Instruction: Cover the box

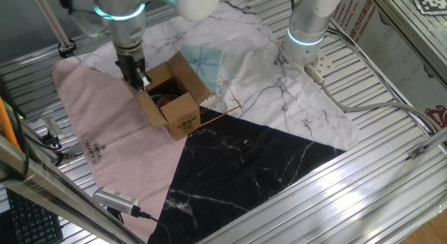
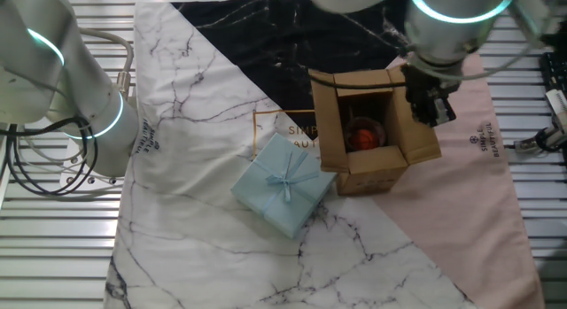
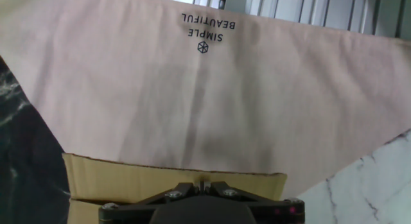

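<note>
The box is a small brown cardboard carton standing on the patterned cloth with its top flaps open. Dark print shows on its front side. In the other fixed view the box holds a reddish object inside. My gripper hangs at the box's outer flap on the pink side, fingers pointing down; it appears again against the right flap. In the hand view the gripper has its fingers together, with the flap's broad face just beyond the tips and nothing between them.
A pale blue square parcel with a bow lies beside the box on the white marble part of the cloth. A second robot arm stands at the cloth's edge. Pink cloth with print spreads beyond the flap. Metal slats surround the cloth.
</note>
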Controlling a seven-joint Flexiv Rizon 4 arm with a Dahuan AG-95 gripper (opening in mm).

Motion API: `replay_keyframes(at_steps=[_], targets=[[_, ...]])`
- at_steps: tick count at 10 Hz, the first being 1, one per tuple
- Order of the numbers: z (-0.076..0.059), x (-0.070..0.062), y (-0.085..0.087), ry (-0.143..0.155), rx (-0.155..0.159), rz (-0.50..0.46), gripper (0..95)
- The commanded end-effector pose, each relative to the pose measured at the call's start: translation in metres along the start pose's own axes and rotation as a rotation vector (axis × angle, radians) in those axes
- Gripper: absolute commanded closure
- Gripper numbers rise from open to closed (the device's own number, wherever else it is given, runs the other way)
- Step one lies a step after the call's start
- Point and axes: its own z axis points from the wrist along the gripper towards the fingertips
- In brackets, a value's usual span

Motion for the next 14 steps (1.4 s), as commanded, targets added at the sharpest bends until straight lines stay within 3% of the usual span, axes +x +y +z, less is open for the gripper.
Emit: replay_keyframes(at_steps=[1,7,11,14], targets=[[0.002,-0.004,-0.001,-0.004,0.0,-0.003,95.0],[-0.004,-0.005,0.003,0.002,0.001,0.002,95.0],[-0.02,-0.036,0.01,0.037,-0.009,0.027,95.0],[-0.017,-0.048,0.008,0.059,-0.017,0.024,95.0]])
